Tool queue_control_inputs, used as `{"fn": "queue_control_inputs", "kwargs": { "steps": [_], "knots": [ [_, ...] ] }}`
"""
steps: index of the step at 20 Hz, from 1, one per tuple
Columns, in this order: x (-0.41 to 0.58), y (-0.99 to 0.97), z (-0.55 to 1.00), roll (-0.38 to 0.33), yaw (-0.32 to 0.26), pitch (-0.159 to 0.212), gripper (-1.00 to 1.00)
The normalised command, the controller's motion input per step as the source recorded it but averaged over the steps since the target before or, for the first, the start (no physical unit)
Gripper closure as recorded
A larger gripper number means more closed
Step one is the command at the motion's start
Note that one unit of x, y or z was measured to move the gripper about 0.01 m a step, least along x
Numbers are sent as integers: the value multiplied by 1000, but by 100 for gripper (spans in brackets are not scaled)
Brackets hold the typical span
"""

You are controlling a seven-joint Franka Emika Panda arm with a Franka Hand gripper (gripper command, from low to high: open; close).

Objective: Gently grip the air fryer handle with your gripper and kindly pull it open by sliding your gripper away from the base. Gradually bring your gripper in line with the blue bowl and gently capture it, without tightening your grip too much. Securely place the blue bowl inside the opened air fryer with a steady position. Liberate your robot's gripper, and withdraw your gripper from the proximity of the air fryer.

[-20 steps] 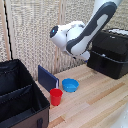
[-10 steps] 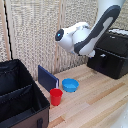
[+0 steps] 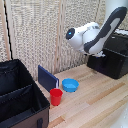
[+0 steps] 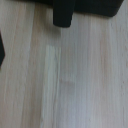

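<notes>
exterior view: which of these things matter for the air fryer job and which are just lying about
For the job: air fryer, air fryer handle, blue bowl.

Lying about: red cup, dark-blue board, black fabric case.

black handle [image 4: 63,13] — pale wood tabletop [image 4: 75,80]

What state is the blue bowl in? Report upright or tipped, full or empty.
Upright and empty. The blue bowl sits flat on the table with its opening up, and only blue shows inside it.
</notes>
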Motion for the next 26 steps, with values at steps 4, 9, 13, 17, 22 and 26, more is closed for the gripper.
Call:
{"fn": "queue_control_inputs", "kwargs": {
  "steps": [4,9,13,17,22,26],
  "knots": [
    [-38,-706,-136,14,0,-76,-100],
    [-92,-638,-189,9,-2,-6,-100],
    [-43,-578,-236,17,0,0,-100],
    [26,-574,-83,29,39,0,-100],
    [145,-433,-19,7,100,72,100],
    [54,-189,0,14,-10,27,100]
  ]
}}
